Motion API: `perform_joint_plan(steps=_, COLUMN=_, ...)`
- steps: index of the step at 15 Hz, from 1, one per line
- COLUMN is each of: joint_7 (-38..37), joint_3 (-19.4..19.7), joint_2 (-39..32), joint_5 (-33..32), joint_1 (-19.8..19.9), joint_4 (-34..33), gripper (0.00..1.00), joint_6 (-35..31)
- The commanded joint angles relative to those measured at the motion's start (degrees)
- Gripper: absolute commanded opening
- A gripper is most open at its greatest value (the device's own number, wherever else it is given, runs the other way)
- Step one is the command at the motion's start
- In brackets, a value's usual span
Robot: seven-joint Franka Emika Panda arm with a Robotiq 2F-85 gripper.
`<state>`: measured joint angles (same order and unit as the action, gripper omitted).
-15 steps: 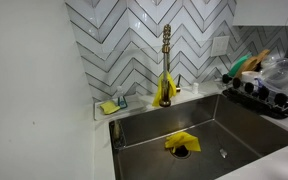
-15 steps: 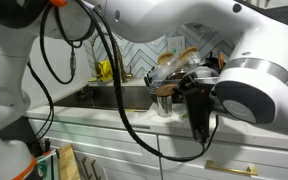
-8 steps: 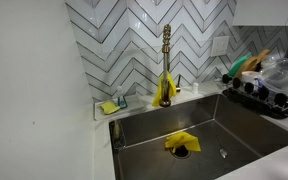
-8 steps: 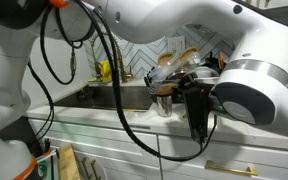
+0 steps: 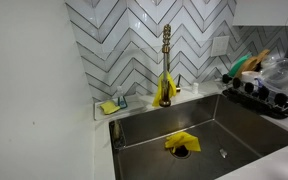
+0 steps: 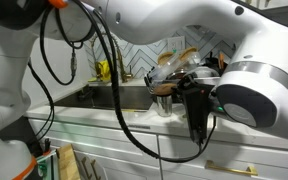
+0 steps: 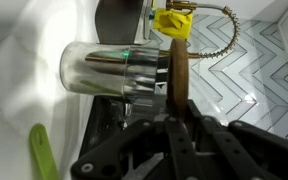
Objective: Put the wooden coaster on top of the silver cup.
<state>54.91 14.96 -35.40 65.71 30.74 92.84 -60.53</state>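
In the wrist view the silver cup point(image 7: 104, 68) stands on the pale counter, seen sideways. The wooden coaster point(image 7: 177, 75) shows edge-on, lying flat against the cup's rim. My gripper point(image 7: 177, 118) is shut on the coaster's edge. In an exterior view the cup point(image 6: 163, 106) stands on the counter by the sink with the brown coaster point(image 6: 162, 92) on its top, and the gripper point(image 6: 179, 88) is right beside it. Cup, coaster and gripper do not show in the view of the sink.
A steel sink point(image 5: 246, 122) holds a yellow cloth point(image 5: 181, 142) near the drain. A brass faucet point(image 5: 166, 60) stands behind it, and a dish rack point(image 5: 269, 88) full of dishes stands beside it. A yellow sponge point(image 5: 108, 107) lies on the ledge. A green object point(image 7: 44, 155) lies near the cup.
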Motion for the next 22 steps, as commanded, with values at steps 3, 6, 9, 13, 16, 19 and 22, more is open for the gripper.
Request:
perform_joint_plan(steps=3, joint_7=-1.0, joint_3=0.4, joint_2=-1.3, joint_5=-0.6, joint_1=0.3, joint_4=-1.9, gripper=0.03, joint_6=1.4)
perform_joint_plan(steps=6, joint_7=-1.2, joint_3=0.3, joint_2=-1.5, joint_5=-0.7, joint_1=0.3, joint_4=-2.3, gripper=0.03, joint_6=1.3)
perform_joint_plan(steps=9, joint_7=-1.4, joint_3=0.2, joint_2=-1.6, joint_5=-1.1, joint_1=0.2, joint_4=-2.5, gripper=0.03, joint_6=1.8)
perform_joint_plan(steps=13, joint_7=-1.7, joint_3=0.2, joint_2=-1.8, joint_5=-1.2, joint_1=0.3, joint_4=-2.7, gripper=0.03, joint_6=2.1)
perform_joint_plan(steps=16, joint_7=-1.8, joint_3=0.2, joint_2=-2.1, joint_5=-1.6, joint_1=0.2, joint_4=-2.9, gripper=0.03, joint_6=2.5)
perform_joint_plan(steps=19, joint_7=-1.9, joint_3=0.2, joint_2=-2.3, joint_5=-1.9, joint_1=0.1, joint_4=-2.9, gripper=0.03, joint_6=2.7)
perform_joint_plan(steps=22, joint_7=-1.9, joint_3=0.4, joint_2=-2.2, joint_5=-1.4, joint_1=0.1, joint_4=-2.7, gripper=0.03, joint_6=1.9)
